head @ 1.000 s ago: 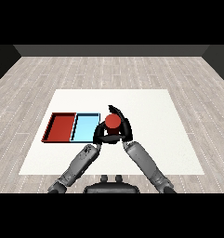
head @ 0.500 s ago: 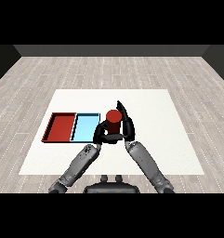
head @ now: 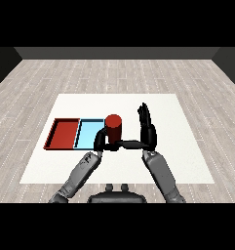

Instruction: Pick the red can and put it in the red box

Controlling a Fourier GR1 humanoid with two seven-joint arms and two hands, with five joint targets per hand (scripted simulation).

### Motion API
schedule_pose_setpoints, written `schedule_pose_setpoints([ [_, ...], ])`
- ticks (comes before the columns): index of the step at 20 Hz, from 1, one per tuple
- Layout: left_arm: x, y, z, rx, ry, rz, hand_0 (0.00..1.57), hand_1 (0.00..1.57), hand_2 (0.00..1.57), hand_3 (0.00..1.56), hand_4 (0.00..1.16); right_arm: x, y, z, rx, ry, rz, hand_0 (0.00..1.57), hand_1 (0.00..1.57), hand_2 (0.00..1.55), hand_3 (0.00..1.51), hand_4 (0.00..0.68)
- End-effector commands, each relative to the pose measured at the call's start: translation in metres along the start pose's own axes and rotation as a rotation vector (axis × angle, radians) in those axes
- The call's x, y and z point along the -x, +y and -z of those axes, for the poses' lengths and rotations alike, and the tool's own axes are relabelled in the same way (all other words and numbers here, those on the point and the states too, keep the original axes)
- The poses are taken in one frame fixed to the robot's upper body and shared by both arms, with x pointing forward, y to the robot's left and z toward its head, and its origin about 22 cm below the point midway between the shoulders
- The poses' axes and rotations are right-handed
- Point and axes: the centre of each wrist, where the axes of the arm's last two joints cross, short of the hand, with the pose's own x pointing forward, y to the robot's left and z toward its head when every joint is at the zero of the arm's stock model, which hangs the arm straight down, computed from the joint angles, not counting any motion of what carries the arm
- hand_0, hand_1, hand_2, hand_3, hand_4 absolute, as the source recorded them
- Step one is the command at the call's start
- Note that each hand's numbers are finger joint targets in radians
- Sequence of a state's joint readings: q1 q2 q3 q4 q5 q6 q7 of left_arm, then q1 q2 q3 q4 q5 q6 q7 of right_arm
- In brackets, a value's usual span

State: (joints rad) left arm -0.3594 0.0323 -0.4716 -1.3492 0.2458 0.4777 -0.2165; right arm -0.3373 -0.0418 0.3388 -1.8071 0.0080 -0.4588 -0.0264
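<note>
No legible text, label, brand, number or sign found: none on the red can (head: 113, 128), the red tray (head: 64, 134), the light blue tray (head: 89, 133) or the bench (head: 177, 156)

We saw the red can (head: 113, 128) standing upright beside the light blue tray (head: 88, 132), which lay between it and the red tray (head: 63, 134); the left hand (head: 101, 141) crowded the can's base.

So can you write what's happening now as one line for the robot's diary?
red can upright, by light blue tray | left hand curled round can | right hand open, apart from can | red tray holds no can
</note>
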Motion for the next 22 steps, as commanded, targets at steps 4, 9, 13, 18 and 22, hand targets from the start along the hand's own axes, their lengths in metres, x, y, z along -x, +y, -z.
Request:
schedule_pose_setpoints([
  [4,-0.009,0.032,0.014,-0.066,-0.026,0.067,1.57,1.57,1.57,1.47,1.15,-0.011,-0.067,-0.024,0.043,-0.051,-0.049,0.0,0.0,0.0,0.0,0.0],
  [9,-0.029,0.086,0.027,-0.151,-0.03,0.168,1.57,1.57,1.57,1.46,1.13,-0.008,-0.112,-0.058,0.132,0.018,-0.13,0.0,0.0,0.0,0.0,0.0],
  [13,-0.028,0.148,0.03,-0.251,0.038,0.293,1.57,1.57,1.57,1.47,1.12,0.007,-0.123,-0.073,0.181,0.041,-0.118,0.0,0.0,0.0,0.0,0.0],
  [18,-0.035,0.203,0.038,-0.343,0.145,0.442,1.57,1.57,1.55,1.47,1.14,0.012,-0.133,-0.075,0.161,0.038,-0.14,0.0,0.0,0.0,0.0,0.0],
  [22,-0.026,0.258,0.035,-0.501,0.256,0.535,1.57,1.57,1.56,1.48,1.13,0.015,-0.129,-0.07,0.172,0.083,-0.131,0.0,0.0,0.0,0.0,0.0],
])
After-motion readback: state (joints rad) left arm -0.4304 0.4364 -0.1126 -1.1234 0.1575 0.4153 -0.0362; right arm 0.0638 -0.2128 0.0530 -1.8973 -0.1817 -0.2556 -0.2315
